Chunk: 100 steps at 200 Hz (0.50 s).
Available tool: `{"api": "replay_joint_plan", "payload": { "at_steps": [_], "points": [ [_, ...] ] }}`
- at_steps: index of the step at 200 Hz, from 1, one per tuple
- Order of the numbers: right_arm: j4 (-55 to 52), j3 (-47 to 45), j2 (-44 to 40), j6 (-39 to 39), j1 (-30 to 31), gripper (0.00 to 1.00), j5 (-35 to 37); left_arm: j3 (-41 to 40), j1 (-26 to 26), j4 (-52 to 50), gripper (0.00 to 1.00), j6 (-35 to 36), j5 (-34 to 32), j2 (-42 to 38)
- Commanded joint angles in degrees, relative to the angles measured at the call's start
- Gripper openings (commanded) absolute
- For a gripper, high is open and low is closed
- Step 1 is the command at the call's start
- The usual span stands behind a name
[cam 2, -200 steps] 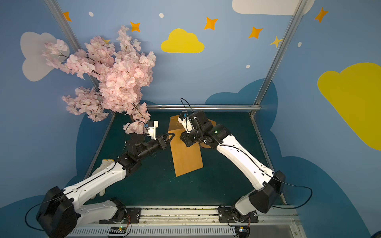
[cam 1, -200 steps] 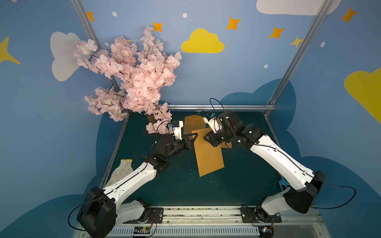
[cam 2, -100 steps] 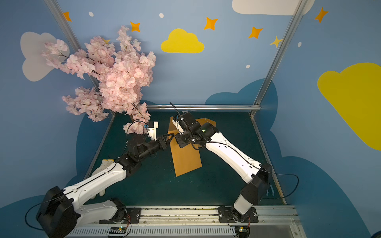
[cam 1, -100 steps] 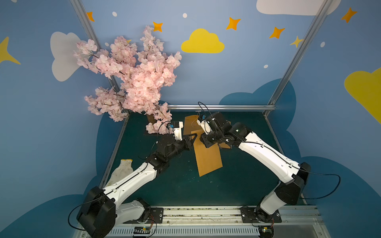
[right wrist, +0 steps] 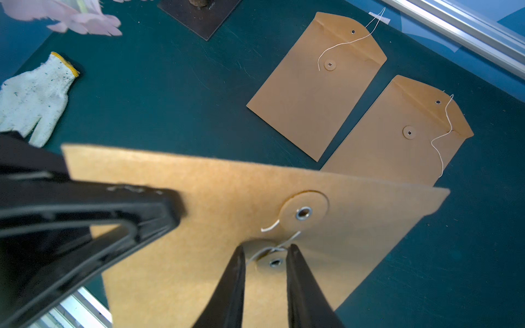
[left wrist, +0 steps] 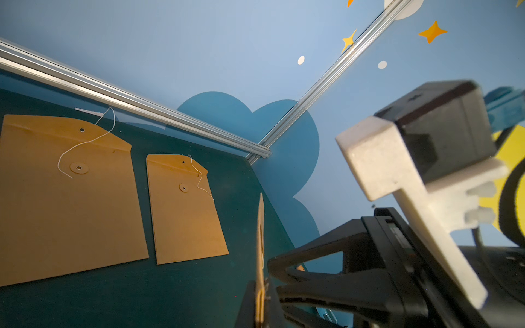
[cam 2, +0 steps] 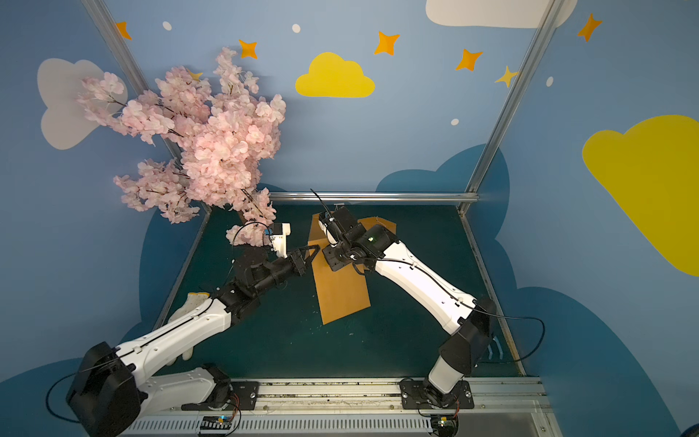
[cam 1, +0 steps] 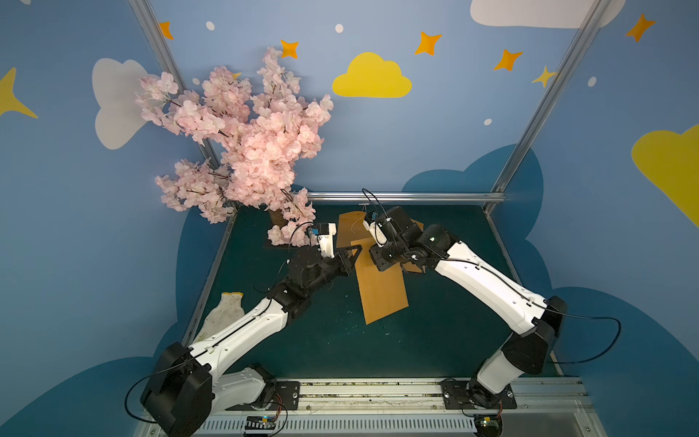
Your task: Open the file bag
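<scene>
The file bag [cam 1: 382,287] [cam 2: 340,291] is a brown paper envelope held up off the green table, tilted. My left gripper [cam 1: 355,251] [left wrist: 262,298] is shut on its side edge, which the left wrist view shows edge-on [left wrist: 260,227]. In the right wrist view the bag's face [right wrist: 227,193] shows two round paper buttons [right wrist: 304,213] and a thin white string [right wrist: 272,250]. My right gripper [right wrist: 265,248] stands over the nearer button, narrowly open. The string crosses the gap between its fingertips. In both top views the right wrist hides its fingers.
Two more brown file bags [right wrist: 315,85] [right wrist: 397,133] lie flat at the back of the table, strings loose. A white glove [right wrist: 34,96] [cam 1: 227,310] lies at the left edge. A pink blossom tree [cam 1: 246,143] stands in the back left corner. An aluminium rail [cam 1: 404,196] bounds the back.
My right arm has swung left over the top of the held bag and its jaws have narrowed. The left arm and the bag have kept their place.
</scene>
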Motion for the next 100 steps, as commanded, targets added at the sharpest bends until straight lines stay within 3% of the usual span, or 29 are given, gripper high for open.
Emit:
{"api": "replay_joint_plan", "payload": {
  "at_steps": [1, 100],
  "points": [
    [-0.47, 1.08, 0.37, 0.27, 0.38, 0.26, 0.69, 1.35, -0.11, 1.15, 0.02, 0.52, 0.86, -0.78],
    [-0.55, 1.70, 1.08, -0.03, 0.42, 0.06, 0.15, 1.34, -0.13, 1.45, 0.03, 0.53, 1.42, -0.59]
  ]
}}
